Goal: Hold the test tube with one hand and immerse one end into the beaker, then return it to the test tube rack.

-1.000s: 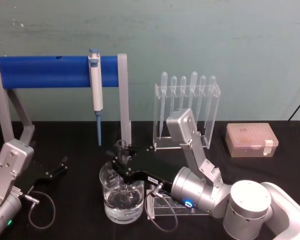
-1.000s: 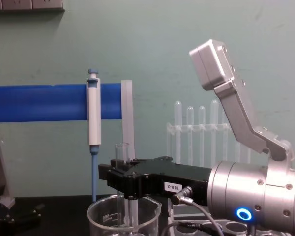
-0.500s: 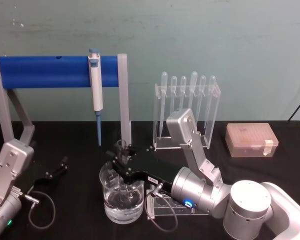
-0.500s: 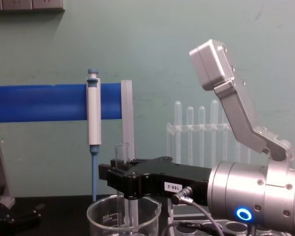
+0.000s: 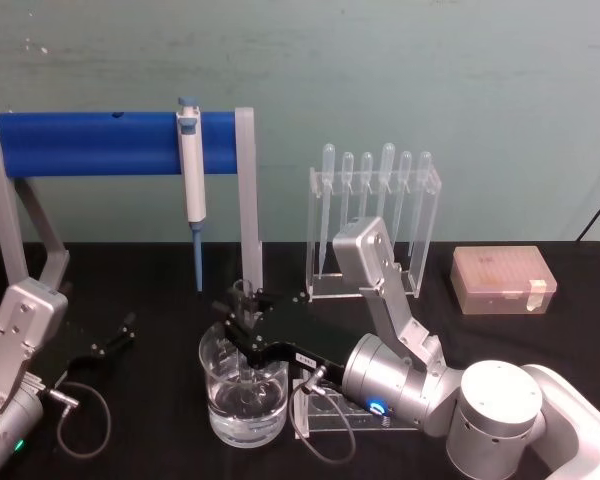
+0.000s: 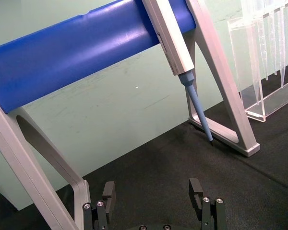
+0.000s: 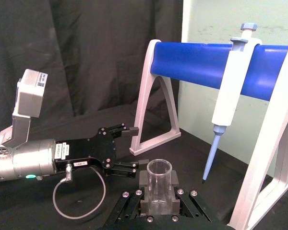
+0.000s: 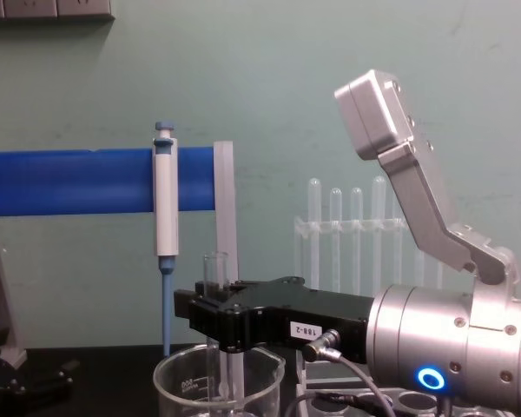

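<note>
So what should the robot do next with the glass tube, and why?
Probably lift the right end effector straight up: the test tube it grips stands upright with its lower end inside the beaker, so going back to the rack is what remains.

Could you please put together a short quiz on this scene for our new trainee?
1. True or false: the left gripper, parked on the robot's left, holds the test tube.
2. Where is the tube's lower end? A) inside the beaker; B) hanging clear above it; C) lying flat beside it.
3. How many pipettes stand in the clear rack?
Key: 1 false: the right gripper is shut on the tube, and the left one is open. 2 A. 3 six.
</note>
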Robot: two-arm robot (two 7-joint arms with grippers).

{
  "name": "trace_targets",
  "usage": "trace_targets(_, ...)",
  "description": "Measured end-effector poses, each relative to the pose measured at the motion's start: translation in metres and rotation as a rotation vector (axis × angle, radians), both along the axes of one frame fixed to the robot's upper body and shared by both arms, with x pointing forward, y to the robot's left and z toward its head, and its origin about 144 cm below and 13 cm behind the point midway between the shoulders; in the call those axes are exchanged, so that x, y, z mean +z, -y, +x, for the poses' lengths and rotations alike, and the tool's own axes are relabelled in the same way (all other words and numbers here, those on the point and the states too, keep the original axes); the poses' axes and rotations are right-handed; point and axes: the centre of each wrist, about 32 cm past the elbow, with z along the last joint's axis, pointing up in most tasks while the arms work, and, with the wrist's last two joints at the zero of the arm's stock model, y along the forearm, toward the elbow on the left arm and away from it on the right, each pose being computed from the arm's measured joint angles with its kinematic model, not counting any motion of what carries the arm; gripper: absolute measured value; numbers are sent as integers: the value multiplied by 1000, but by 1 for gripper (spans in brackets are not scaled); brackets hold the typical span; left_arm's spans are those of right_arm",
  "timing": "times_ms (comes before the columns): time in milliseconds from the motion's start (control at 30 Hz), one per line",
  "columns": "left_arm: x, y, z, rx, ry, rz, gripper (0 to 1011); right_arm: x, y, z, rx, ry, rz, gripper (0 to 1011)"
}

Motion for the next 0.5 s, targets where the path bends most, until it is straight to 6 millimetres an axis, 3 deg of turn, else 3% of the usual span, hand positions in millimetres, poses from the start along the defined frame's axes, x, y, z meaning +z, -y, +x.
trace_targets(500, 0, 0, 0, 0, 0, 0, 1000, 0, 0, 0, 0, 0, 0, 226)
